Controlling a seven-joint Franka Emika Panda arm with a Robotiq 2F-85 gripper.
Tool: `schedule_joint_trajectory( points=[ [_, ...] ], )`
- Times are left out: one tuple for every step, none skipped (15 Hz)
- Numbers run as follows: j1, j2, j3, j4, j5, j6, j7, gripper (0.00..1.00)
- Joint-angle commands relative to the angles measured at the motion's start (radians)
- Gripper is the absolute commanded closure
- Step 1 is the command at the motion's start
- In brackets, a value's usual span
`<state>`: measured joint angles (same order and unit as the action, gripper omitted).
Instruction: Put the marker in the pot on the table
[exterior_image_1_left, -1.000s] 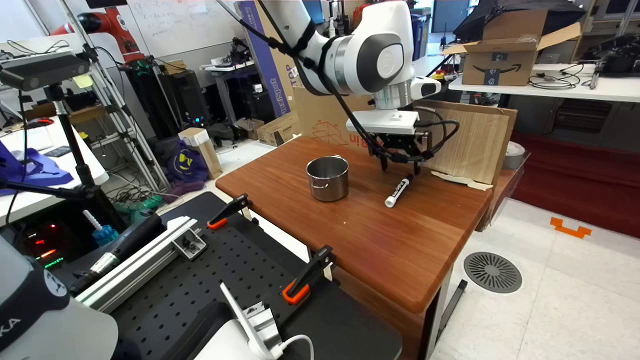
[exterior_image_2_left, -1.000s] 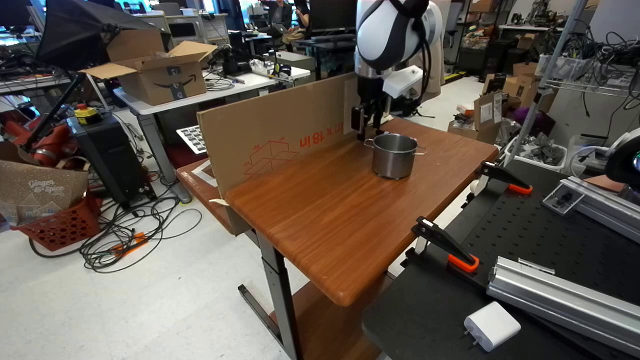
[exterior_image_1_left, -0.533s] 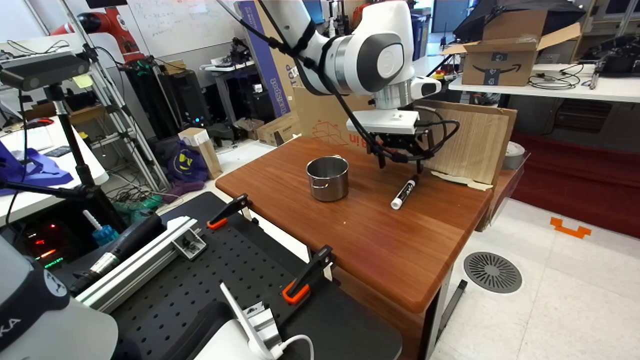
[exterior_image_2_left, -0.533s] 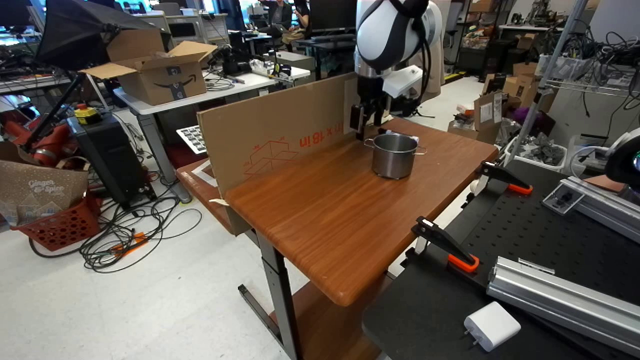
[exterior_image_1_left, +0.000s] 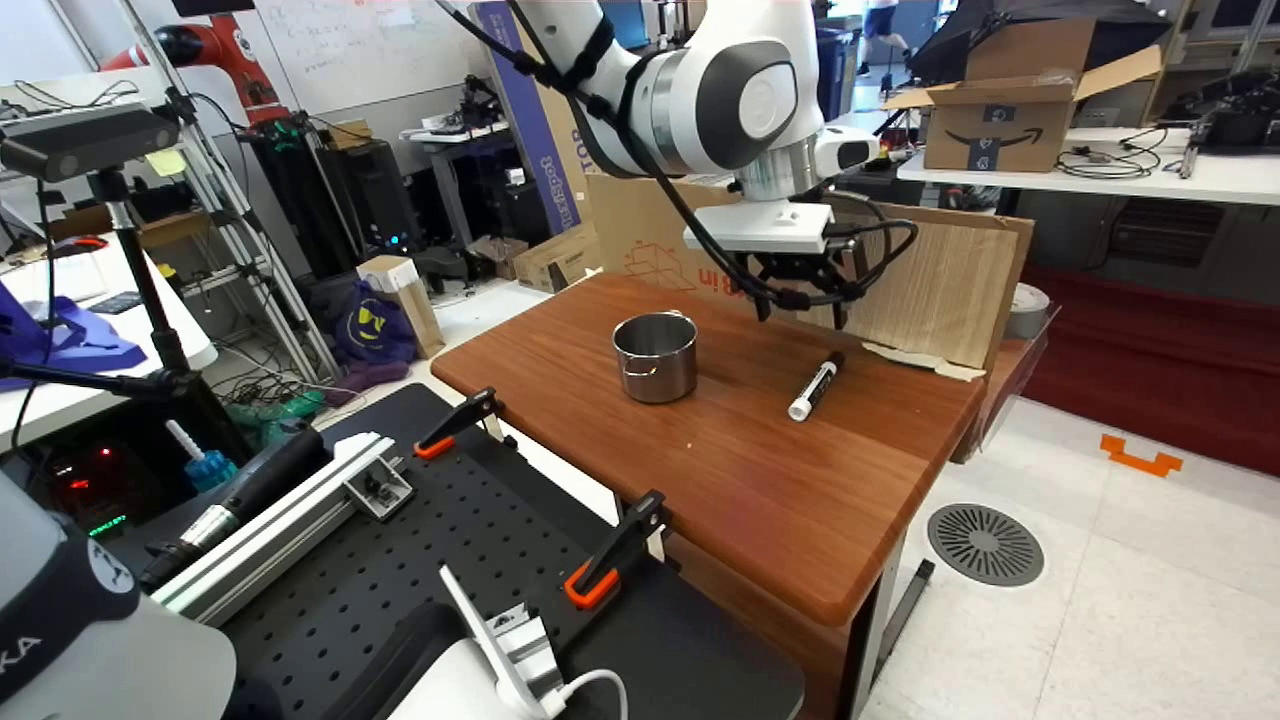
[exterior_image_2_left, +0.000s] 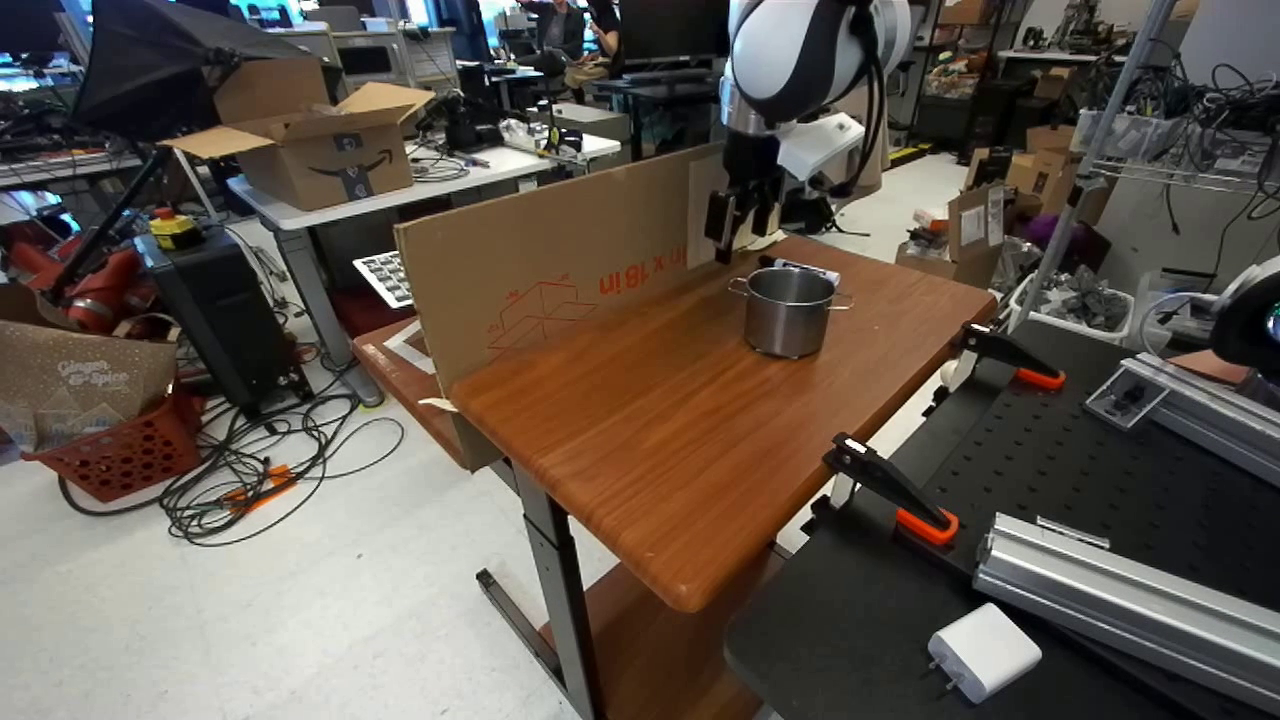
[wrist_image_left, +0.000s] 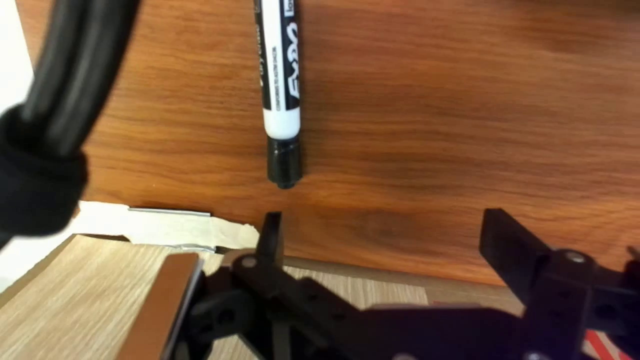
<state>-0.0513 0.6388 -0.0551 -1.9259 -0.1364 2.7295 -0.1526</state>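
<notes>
Note the marker (exterior_image_1_left: 816, 388) lying flat on the table (exterior_image_1_left: 740, 465), apart from the pot (exterior_image_1_left: 656, 372); see the fingers (wrist_image_left: 510, 250) of the gripper (wrist_image_left: 382, 216) spread wide, holding nothing. Expect a light, stiff, smooth barrel (wrist_image_left: 278, 65), probably prone to rolling; take hold across its middle, one finger either side.

a robotics lab, by its red robot arm (exterior_image_1_left: 240, 66), scribbled-on whiteboard (exterior_image_1_left: 360, 65) and perforated black workbench (exterior_image_1_left: 455, 530)
</notes>
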Motion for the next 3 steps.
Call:
schedule_joint_trajectory(
  points=[
    [-0.003,0.000,0.003,0.002,-0.003,-0.003,0.002,0.00],
    [-0.003,0.003,0.003,0.003,-0.003,-0.003,0.002,0.00],
    [-0.003,0.006,0.003,0.004,-0.003,-0.003,0.002,0.00]
  ],
)
